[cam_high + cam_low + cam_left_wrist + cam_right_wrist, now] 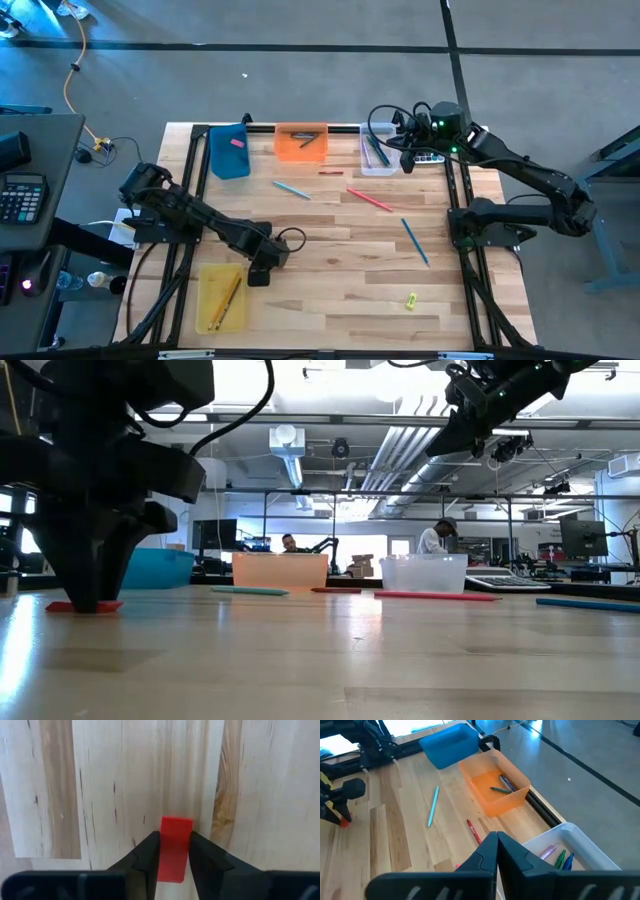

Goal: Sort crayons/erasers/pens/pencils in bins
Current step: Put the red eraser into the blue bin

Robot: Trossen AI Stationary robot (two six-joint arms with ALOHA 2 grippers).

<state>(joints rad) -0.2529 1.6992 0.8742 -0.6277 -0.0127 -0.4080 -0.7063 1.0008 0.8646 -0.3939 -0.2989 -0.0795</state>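
Note:
A red eraser point(175, 847) lies flat on the wood beside the yellow bin point(220, 298), which holds pencils. My left gripper point(260, 272) stands down on it, shut on it; it also shows in the low view point(88, 600). My right gripper point(497, 840) is shut and empty, high over the clear bin point(378, 155), which holds pens. The blue bin point(230, 150) holds a pink eraser point(237, 143). The orange bin point(300, 140) holds crayons. On the table lie a teal pen point(291, 189), a red crayon point(331, 172), a red pencil point(369, 199) and a blue pen point(414, 241). My left gripper pinches the red eraser by its two long sides point(163, 851), between the two fingers. The fingers come from above, pointing down, and lie along the block. The eraser sits flat with its underside on the table point(85, 606).
A small yellow-green piece point(411, 300) lies near the table's near right corner. A grey calculator point(505, 582) sits beside the clear bin at the far right. Black frame rails run along the table's left, right and far edges. People stand in the room beyond.

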